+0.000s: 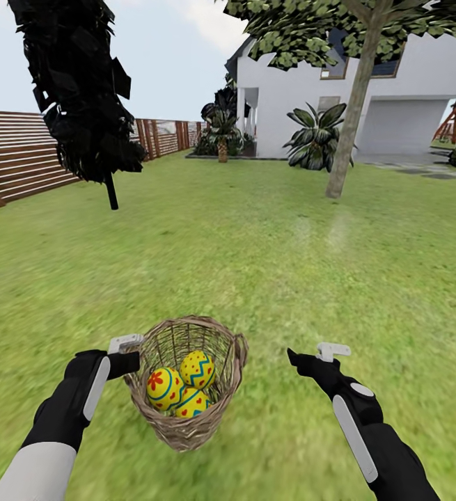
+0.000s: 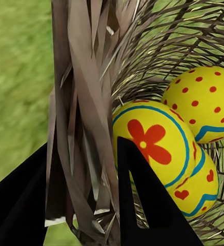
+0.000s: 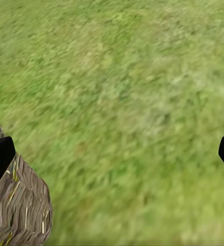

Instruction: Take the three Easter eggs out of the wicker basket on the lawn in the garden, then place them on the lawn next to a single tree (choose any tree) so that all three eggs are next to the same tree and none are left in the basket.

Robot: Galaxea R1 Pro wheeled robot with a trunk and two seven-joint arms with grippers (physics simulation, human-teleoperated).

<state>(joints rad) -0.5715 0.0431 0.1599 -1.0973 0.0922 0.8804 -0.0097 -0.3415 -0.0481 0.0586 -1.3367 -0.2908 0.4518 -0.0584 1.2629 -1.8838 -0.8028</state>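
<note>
1. The small round brown wicker basket (image 1: pixel 186 390) of open woven twigs hangs lifted and tilted over the short mottled green lawn (image 1: pixel 269 264), right in front of the robot.
2. The left claw (image 1: pixel 131 362) is clenched on the basket's thick braided rim; in the left wrist view one black finger (image 2: pixel 142 205) sits inside the rim and the other outside, with the woven wall pinched between them.
3. All three eggs lie inside the basket, touching one another: a glossy yellow egg with a red flower (image 1: pixel 163 387), a yellow egg with red dots and a blue zigzag (image 1: pixel 198 369), and a yellow egg with red hearts (image 1: pixel 193 403) lowest.
4. The right claw (image 1: pixel 310 360) is spread wide and holds nothing, hovering over bare grass just beside the basket.
5. Farther across the lawn stands a tall tree with a leaning grey-brown trunk (image 1: pixel 353 118), before a white house (image 1: pixel 409 90); a brown slatted fence (image 1: pixel 26 160) runs along the left.
</note>
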